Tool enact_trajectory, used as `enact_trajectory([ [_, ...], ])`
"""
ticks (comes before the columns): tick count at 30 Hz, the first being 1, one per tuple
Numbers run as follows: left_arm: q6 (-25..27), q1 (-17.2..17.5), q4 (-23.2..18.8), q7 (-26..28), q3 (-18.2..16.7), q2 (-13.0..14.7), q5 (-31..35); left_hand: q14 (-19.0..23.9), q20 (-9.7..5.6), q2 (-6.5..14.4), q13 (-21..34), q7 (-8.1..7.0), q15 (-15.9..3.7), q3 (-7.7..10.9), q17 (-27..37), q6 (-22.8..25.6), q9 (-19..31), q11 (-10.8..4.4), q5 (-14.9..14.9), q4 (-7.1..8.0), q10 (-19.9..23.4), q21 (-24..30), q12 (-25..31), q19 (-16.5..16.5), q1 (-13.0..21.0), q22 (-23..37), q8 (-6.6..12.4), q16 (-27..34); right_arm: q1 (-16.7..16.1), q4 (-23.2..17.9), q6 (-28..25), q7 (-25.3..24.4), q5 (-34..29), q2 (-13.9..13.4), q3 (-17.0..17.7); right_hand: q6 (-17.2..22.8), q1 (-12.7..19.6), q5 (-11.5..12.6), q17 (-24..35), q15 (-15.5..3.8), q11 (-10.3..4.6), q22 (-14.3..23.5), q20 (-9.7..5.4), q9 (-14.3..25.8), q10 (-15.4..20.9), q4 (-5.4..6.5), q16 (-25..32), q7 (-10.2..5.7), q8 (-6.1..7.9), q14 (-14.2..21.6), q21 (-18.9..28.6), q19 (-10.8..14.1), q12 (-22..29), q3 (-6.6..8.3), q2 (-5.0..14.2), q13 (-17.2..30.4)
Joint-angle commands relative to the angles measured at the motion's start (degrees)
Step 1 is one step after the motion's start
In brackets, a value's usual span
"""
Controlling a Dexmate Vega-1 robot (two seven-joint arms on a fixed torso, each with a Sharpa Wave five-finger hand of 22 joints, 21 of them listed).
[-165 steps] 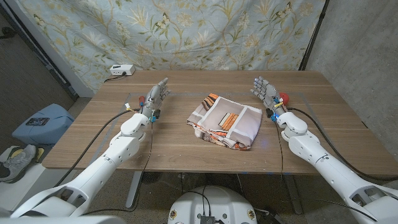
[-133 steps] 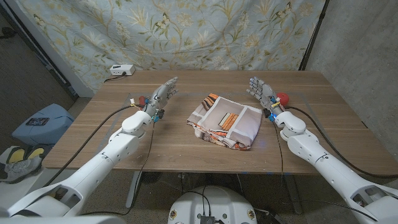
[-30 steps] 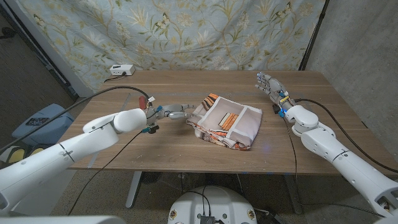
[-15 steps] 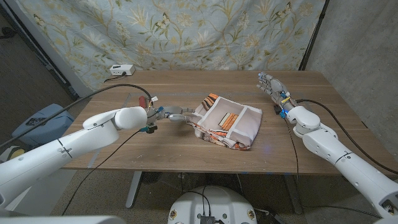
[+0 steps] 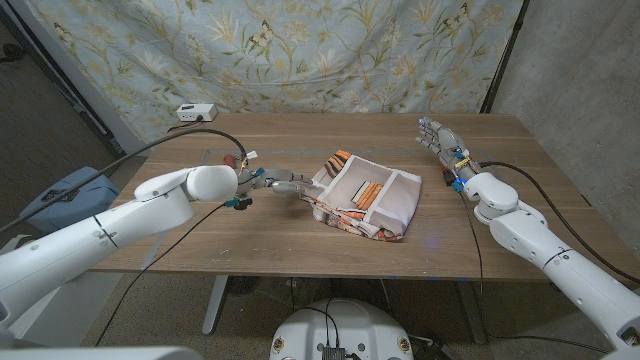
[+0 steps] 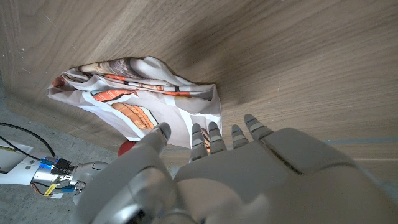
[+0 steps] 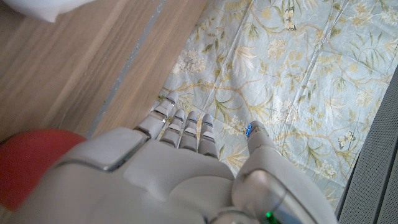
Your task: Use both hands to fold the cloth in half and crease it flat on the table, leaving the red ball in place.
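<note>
floral fabric (image 5: 300, 55) hangs as a backdrop behind the wooden table (image 5: 250, 235), and a small white box (image 5: 197, 113) sits near the table's far left corner.

the cloth (image 5: 362, 195) lies bunched in a loose, rumpled square at the middle of the table, pale with orange and dark printed stripes. in the left wrist view the same cloth (image 6: 140, 99) shows as a crumpled heap with one corner pointing toward the fingers.

the left robot hand (image 5: 285, 183) reaches in low from the left, fingers stretched out toward the cloth's left edge — its fingertips are right at the fabric, but whether they touch or pinch it cannot be told. in the left wrist view the left robot hand (image 6: 211, 162) has its fingers extended and apart, nothing between them, tips just short of the cloth's corner.

the right robot hand (image 5: 445, 145) is up near the table's far right side, well apart from the cloth, fingers spread and grasping nothing. in the right wrist view the right robot hand (image 7: 180, 168) points its straight fingers toward the backdrop, and the red ball (image 7: 28, 162) shows just beside it — blurred, close against the hand's side, above the table.
</note>
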Motion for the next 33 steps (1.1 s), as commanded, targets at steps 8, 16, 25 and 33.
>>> enact_trajectory([
  [8,4.39,-6.21,1.4,-8.75,4.47,-2.52,3.25,0.51,-0.35,0.11,0.09,1.42,-0.35,0.76,0.27,4.58,0.19,0.11,0.32,1.88,1.5,0.1,0.28,-2.3,-2.0,0.22,0.77,0.33,-0.87,-0.12,0.93,-0.64,-0.03,0.0,0.79,0.37,0.47,0.23,0.22,0.06,-0.13,0.1,-0.41,0.1,-0.16,-0.07,-0.21,-0.29,0.18,-0.43,0.08,-0.6,-0.04,-0.3,0.02,0.28],
  [16,4.54,-7.87,2.3,-10.5,5.88,-3.38,4.25,0.22,-0.39,0.29,0.09,1.58,-0.3,1.28,0.15,5.17,0.21,-0.11,0.54,1.92,1.34,0.04,0.07,-2.95,-1.99,0.22,0.71,0.15,-1.32,-0.52,0.87,-0.75,-0.18,-0.41,1.0,0.4,0.45,0.22,0.22,0.18,-0.21,0.1,-0.35,0.1,-0.24,-0.06,-0.25,-0.31,0.19,-0.53,0.07,-0.72,-0.05,-0.35,0.0,0.28],
  [25,4.36,-9.08,2.69,-11.31,6.65,-3.82,5.66,0.46,-0.56,0.09,0.1,1.6,-0.45,1.59,0.09,5.83,0.24,-0.29,0.67,2.07,2.06,0.1,0.19,-3.33,-2.19,0.22,0.68,0.21,-2.76,-6.21,-4.79,-3.79,-0.36,-2.44,1.41,0.66,0.42,0.23,0.23,0.84,0.52,0.1,0.0,0.1,0.02,-0.04,-0.36,-0.27,0.28,-0.82,-0.03,-1.17,0.07,-0.4,0.0,0.28],
  [33,4.52,-9.66,2.86,-11.93,7.02,-4.16,6.53,0.72,-0.5,-0.09,0.13,1.37,-0.49,1.91,0.05,6.1,0.26,-0.57,0.82,2.24,3.16,0.11,0.44,-3.92,-2.46,0.22,0.46,0.26,-4.14,-12.45,-12.22,-6.02,0.54,-5.08,1.86,2.41,1.55,0.54,-0.04,1.4,1.86,0.09,0.37,0.08,2.55,-0.78,-0.1,0.41,0.79,0.36,0.16,-1.1,0.92,0.13,0.09,0.26],
])
